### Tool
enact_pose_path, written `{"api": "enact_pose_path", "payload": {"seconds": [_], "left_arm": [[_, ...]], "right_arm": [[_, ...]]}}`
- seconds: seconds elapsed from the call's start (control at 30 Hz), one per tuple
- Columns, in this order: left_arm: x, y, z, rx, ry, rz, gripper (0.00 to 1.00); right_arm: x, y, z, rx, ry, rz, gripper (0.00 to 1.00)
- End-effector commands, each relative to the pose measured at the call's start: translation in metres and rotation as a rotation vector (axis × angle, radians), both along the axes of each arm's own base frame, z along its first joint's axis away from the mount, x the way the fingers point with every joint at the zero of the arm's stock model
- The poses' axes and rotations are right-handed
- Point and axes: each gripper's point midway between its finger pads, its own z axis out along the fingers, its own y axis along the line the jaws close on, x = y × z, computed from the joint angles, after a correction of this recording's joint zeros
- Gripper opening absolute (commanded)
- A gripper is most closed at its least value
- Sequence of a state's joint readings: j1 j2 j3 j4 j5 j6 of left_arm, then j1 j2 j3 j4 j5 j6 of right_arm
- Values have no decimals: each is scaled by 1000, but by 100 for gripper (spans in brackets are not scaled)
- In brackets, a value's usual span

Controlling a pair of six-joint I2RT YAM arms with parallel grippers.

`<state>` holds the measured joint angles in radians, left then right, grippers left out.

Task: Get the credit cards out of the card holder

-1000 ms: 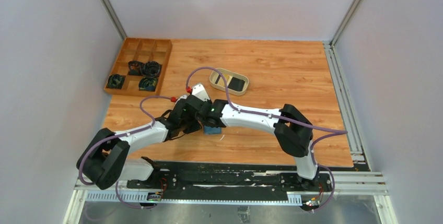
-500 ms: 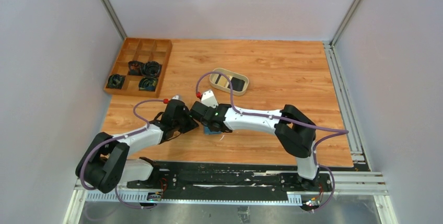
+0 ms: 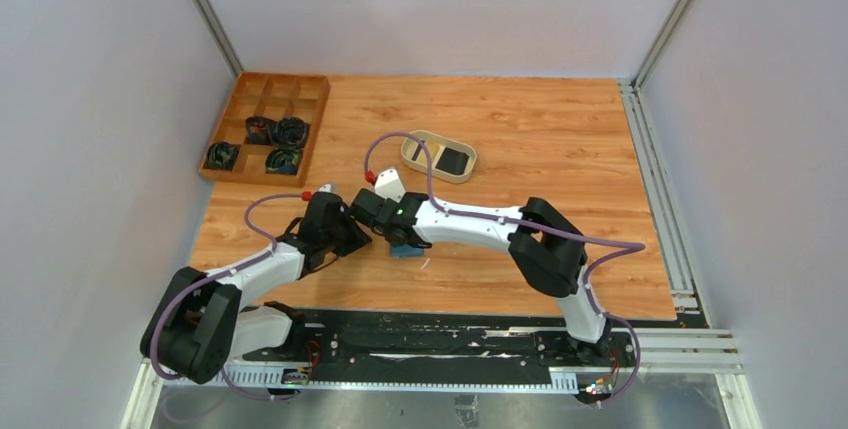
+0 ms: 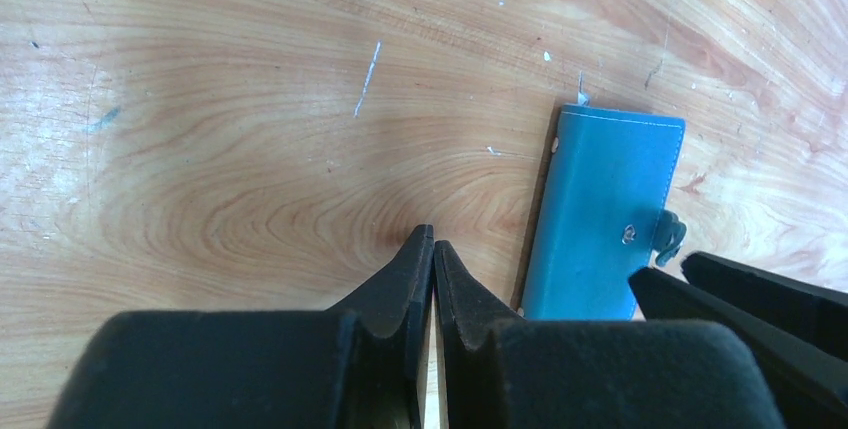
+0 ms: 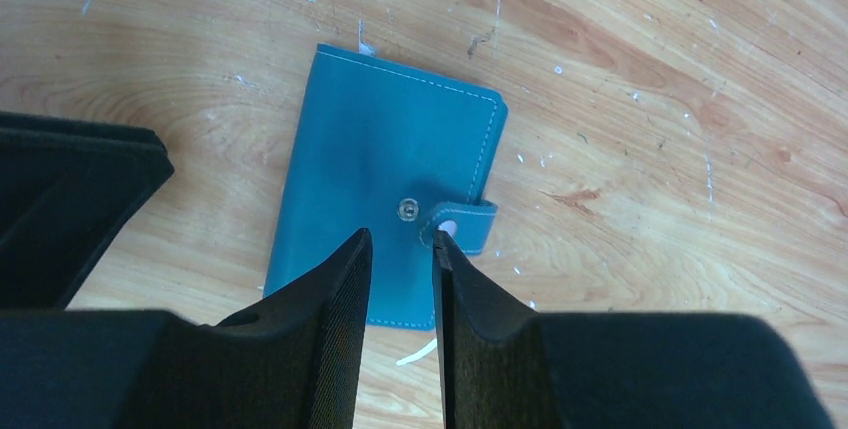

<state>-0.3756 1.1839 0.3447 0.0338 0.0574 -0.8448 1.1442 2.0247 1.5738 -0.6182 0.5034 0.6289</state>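
The card holder (image 5: pixel 385 169) is a teal-blue wallet lying folded flat on the wooden table. Its snap tab (image 5: pixel 468 226) is undone and slightly lifted beside the stud. My right gripper (image 5: pixel 400 241) is just above it, slightly open and empty, with one fingertip (image 5: pixel 440 241) at the tab. It is mostly hidden under that gripper (image 3: pixel 398 237) in the top view. My left gripper (image 4: pixel 432 241) is shut and empty on the table left of the card holder (image 4: pixel 600 219). One black credit card (image 3: pixel 456 160) lies in the beige dish. No card shows in the holder.
The beige oval dish (image 3: pixel 473 161) sits behind the grippers, partly crossed by a purple cable. A brown wooden compartment tray (image 3: pixel 265 99) with dark coiled items stands at the back left. An aluminium rail (image 3: pixel 655 179) runs along the right edge.
My left gripper has pulled back to the left, away from the card holder and the right gripper. My right gripper has come down slightly and stays over the holder.
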Motion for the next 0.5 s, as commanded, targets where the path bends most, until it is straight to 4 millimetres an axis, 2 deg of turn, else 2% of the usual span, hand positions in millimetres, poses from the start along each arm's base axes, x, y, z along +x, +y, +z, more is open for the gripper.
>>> {"api": "enact_pose_path", "payload": {"seconds": [0.0, 0.13, 0.47], "left_arm": [[-12, 6, -11, 17, 36, -13, 10], [-12, 5, -10, 15, 34, -19, 10], [-12, 5, -10, 12, 36, -22, 10]], "right_arm": [[8, -11, -14, -91, -2, -33, 32], [10, -14, -20, -113, -12, -47, 30], [18, -16, -12, -131, -52, -47, 28]]}}
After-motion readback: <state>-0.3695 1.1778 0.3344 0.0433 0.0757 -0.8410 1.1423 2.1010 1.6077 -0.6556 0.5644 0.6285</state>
